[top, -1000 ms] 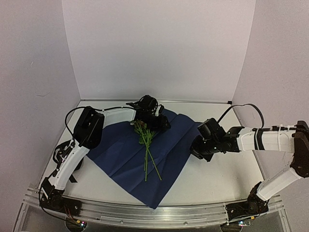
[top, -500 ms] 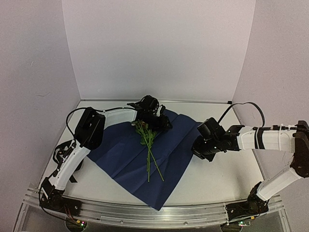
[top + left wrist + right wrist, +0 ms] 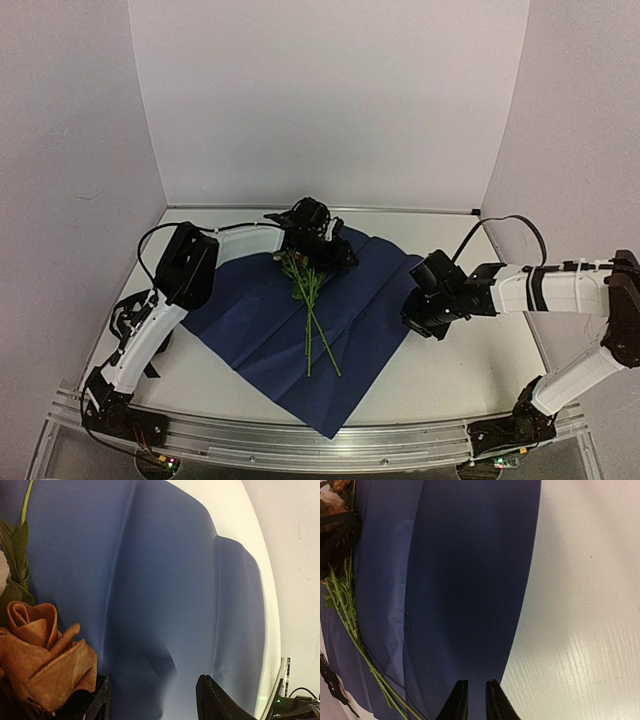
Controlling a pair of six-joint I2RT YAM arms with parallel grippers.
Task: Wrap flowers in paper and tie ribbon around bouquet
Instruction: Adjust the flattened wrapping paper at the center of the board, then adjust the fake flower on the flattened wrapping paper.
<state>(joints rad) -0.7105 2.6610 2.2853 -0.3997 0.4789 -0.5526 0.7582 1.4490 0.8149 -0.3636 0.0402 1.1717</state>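
The paper (image 3: 250, 310) lies spread on the table, dark navy face up. The flowers (image 3: 308, 300) rest on it, heads at the far end and stems pointing toward me. My left gripper (image 3: 322, 252) hovers over the heads. It stands wide open (image 3: 152, 702), with a reddish rose (image 3: 40, 650) against the outside of its left finger and only paper between the jaws. My right gripper (image 3: 415, 322) is at the paper's right edge; its jaws (image 3: 476, 700) are slightly apart, with nothing between them. A black strip (image 3: 331, 682), possibly the ribbon, lies beyond the paper's left side.
Bare white table (image 3: 590, 605) runs right of the paper. White walls (image 3: 330, 100) close in the back and both sides. The metal rail (image 3: 300, 448) with both arm bases borders the near edge. Black cables (image 3: 128, 312) hang by the left arm.
The paper and the flowers on it have slid a little right and toward me. My right gripper moved the same way and its jaws parted slightly. The left gripper stayed over the heads.
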